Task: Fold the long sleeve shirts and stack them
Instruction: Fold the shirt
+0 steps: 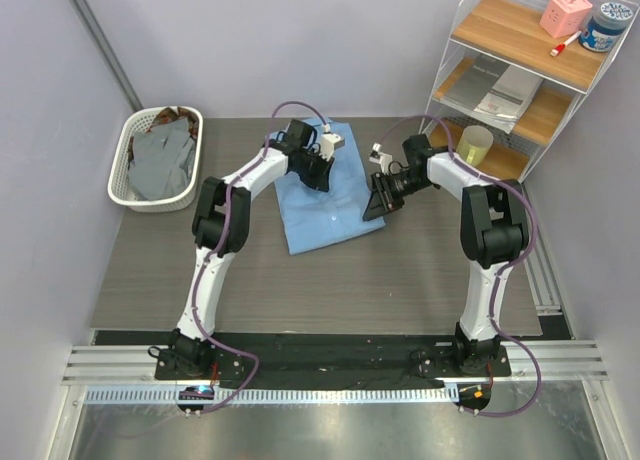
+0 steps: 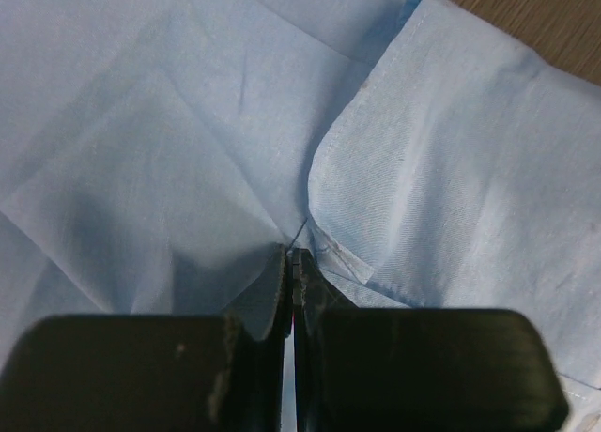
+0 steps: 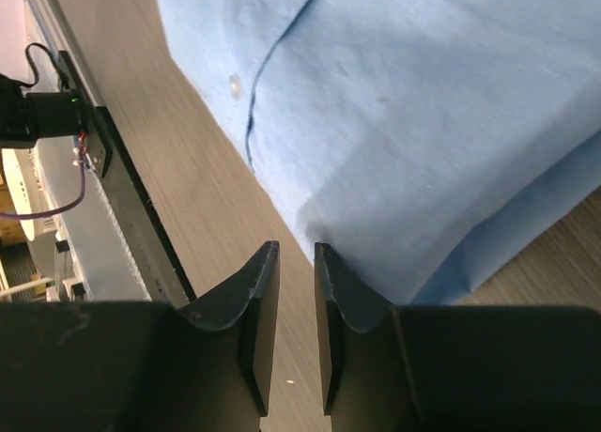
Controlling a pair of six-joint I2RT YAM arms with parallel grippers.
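**Blue shirt on the table, one gripper on it and one at its edge**

The light blue shirt (image 1: 335, 208) lay folded into a rough rectangle in the middle of the table (image 1: 250, 280), between the two arms. The left gripper (image 1: 322, 170) was down on the far half of the shirt. In the left wrist view its jaws were pressed together with no gap, the tips (image 2: 291, 255) touching the cloth beside a curved hemmed edge. Whether any fabric was caught between them could not be told.

The right gripper (image 1: 378, 202) sat low at the shirt's right edge. In the right wrist view its two fingers stood a narrow slot apart (image 3: 296, 249) with nothing in it, only bare tabletop showing through. The folded corner of the shirt (image 3: 423, 122) lay just beside the finger on the shirt's side, close to it or brushing it, and not between the fingers.

Grey shirts (image 1: 165, 160) were heaped in a white basket (image 1: 125, 170) at the far left of the table, well apart from both grippers, with a bit of brown cloth (image 1: 182, 113) at the basket's back rim.
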